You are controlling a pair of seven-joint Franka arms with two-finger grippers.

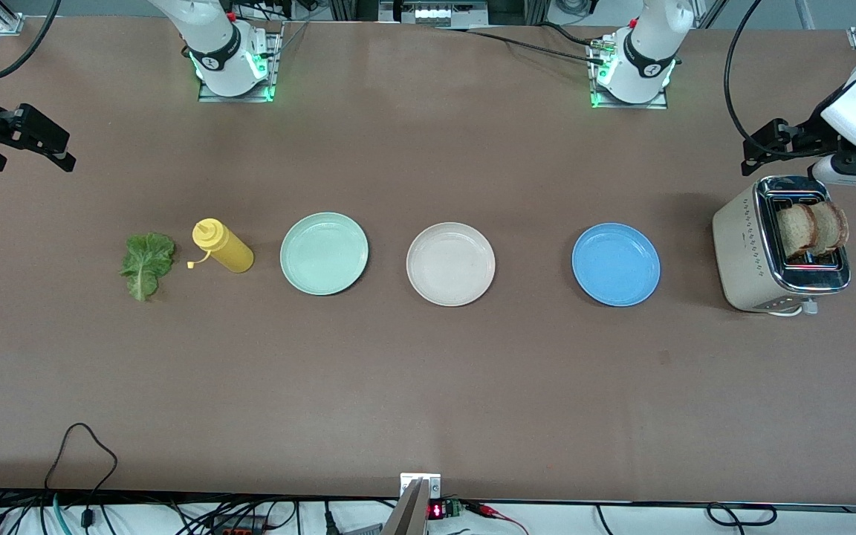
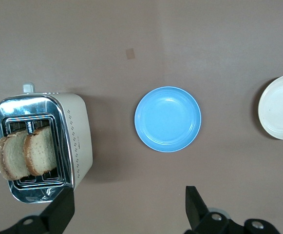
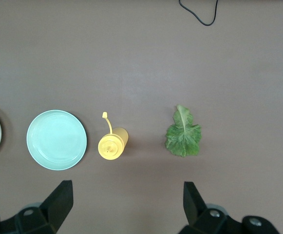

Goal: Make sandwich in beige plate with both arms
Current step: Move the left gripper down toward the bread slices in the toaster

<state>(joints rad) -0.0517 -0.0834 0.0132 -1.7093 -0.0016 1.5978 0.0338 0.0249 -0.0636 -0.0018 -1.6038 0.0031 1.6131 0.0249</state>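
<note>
Between two plates, beige plate (image 1: 450,264), round, pale, raised rim

Across the middle of the frame, on the brown desk (image 1: 428,386), lie a lettuce leaf (image 1: 147,264), a yellow squeeze bottle (image 1: 222,246), a mint-green plate (image 1: 324,253), the beige plate (image 1: 450,264) and a blue plate (image 1: 616,264). At middle right a toaster (image 1: 779,245) holds two bread slices (image 1: 813,228). The right pincer (image 1: 23,145) hangs open at upper left, the left pincer (image 1: 773,147) open at upper right above the toaster.
</note>
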